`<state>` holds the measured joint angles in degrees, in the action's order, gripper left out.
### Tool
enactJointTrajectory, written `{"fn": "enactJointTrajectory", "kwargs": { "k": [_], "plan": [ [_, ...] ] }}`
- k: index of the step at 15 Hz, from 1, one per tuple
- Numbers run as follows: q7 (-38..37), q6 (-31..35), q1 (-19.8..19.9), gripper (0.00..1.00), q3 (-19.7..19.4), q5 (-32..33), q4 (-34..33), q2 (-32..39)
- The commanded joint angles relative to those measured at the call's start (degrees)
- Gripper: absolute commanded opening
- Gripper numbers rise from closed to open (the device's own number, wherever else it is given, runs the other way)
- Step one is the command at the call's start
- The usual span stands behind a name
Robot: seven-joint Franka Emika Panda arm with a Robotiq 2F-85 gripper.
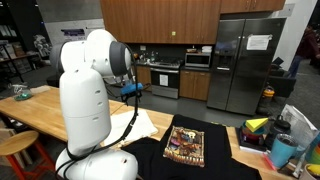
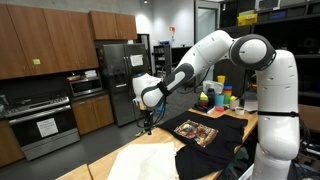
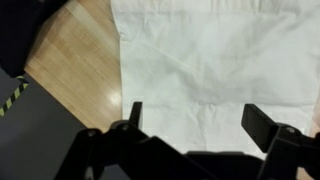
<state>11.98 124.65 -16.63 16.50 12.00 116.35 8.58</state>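
Stove: a steel stove stands at the far left under brown wall cabinets in an exterior view.
Fridge: a steel fridge rises just right of it, a paper sheet on its door.
Gripper: the gripper hangs pointing down over the table. Its two fingers are spread wide and hold nothing, and the wrist view shows cloth below the gap between them.
White cloth: the white cloth lies flat and lightly creased on the wooden table, directly beneath the gripper and not touched by it. In the wrist view it fills the middle and right, with bare wood to its left.
Black shirt: a black shirt with a colourful printed panel lies spread just right of the white cloth, their edges meeting in both exterior views.
Cups: a cluster of bright cups stands further right, beyond the shirt and well apart from the gripper.
Arm: the white robot arm rises at the far right and stretches leftward over the table.
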Motion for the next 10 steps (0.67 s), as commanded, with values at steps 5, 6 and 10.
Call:
{"fn": "enactJointTrajectory", "kwargs": {
  "k": [5, 6, 10],
  "plan": [
    [-0.33, -1.39, -1.00, 1.00, -0.51, 0.39, -9.38, 10.52],
    [-0.18, -1.61, -0.95, 1.00, -0.67, 0.16, -10.53, 11.93],
    [-0.42, -2.56, -1.04, 1.00, -1.63, 0.13, -14.64, 16.31]
  ]
}}
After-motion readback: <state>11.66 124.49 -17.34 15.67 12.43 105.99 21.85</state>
